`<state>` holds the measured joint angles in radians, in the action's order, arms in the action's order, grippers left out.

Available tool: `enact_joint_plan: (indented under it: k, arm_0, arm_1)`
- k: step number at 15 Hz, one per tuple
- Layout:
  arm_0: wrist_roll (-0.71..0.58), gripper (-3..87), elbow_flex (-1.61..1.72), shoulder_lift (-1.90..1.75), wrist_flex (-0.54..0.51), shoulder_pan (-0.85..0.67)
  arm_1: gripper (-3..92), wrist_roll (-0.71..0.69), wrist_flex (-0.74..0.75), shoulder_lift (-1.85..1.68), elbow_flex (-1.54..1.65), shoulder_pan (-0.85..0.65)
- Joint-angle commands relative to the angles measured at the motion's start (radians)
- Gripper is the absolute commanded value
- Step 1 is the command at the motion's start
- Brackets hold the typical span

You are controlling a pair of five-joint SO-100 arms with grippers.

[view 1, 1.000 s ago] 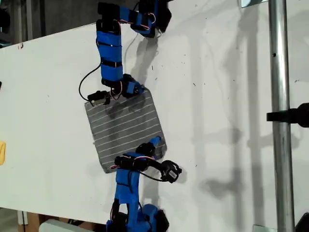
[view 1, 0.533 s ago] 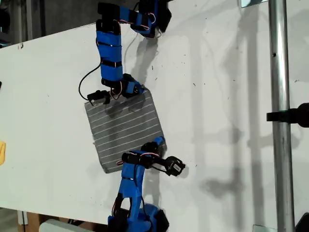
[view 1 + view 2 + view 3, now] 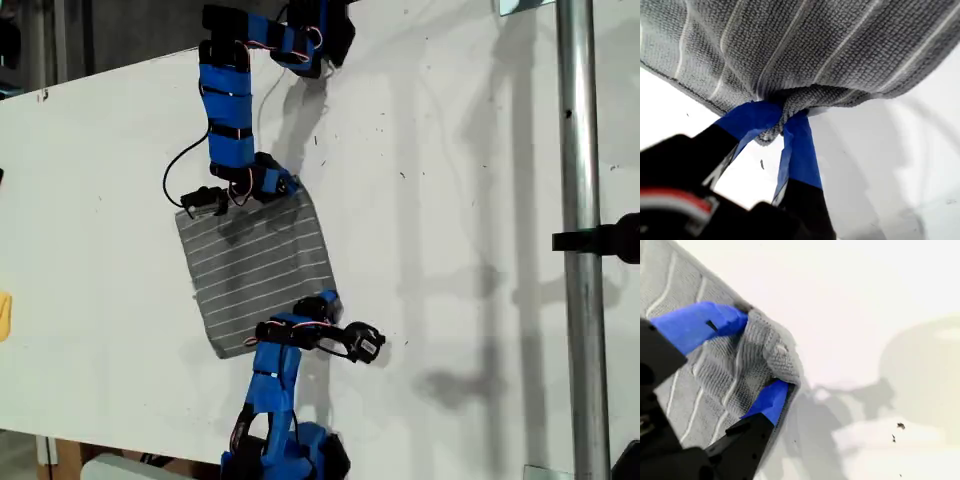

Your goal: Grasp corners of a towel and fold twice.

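In the exterior view, the towel (image 3: 258,268) is lying flat on the white tabletop (image 3: 450,200), nearer the edge at that view's left than the edge at its right, with one blue arm meeting a corner from the far edge and the other meeting a corner from the near edge. In the first wrist view, my first gripper (image 3: 781,120) is pinching a bunched fold of the towel (image 3: 805,45), jaws nearly together on it. In the second wrist view, my second gripper (image 3: 757,352) is clamping a puckered corner (image 3: 775,352) of the towel, jaws held partly apart by the cloth.

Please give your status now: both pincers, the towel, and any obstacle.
First pincer shut on towel corner. Second pincer closed around another corner. Towel flat on table. Nothing in the way.
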<state>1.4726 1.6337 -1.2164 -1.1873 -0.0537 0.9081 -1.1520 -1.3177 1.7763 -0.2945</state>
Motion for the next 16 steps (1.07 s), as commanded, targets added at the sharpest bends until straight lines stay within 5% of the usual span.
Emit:
enact_joint_plan:
  k: [1,7,12,14,16]
  arm_0:
    - [0.002,-2.8,0.009,-0.035,0.006,-0.017]
    - [-0.02,-2.9,-0.166,-0.086,-0.153,0.046]
    - [0.049,-2.8,-0.334,-0.209,-0.313,0.241]
    - [0.115,-2.8,-0.336,-0.247,-0.327,0.299]
    - [0.132,-2.8,-0.31,-0.275,-0.344,0.275]
  arm_1:
    - [-0.2,-0.009,-0.015,-0.055,-0.014,0.012]
    - [-0.2,0.006,-0.087,-0.186,-0.012,0.071]
    - [-0.2,0.161,-0.321,-0.548,0.0,0.325]
    - [-0.2,0.247,-0.293,-0.637,0.0,0.417]
    - [-0.2,0.221,-0.224,-0.658,0.055,0.348]
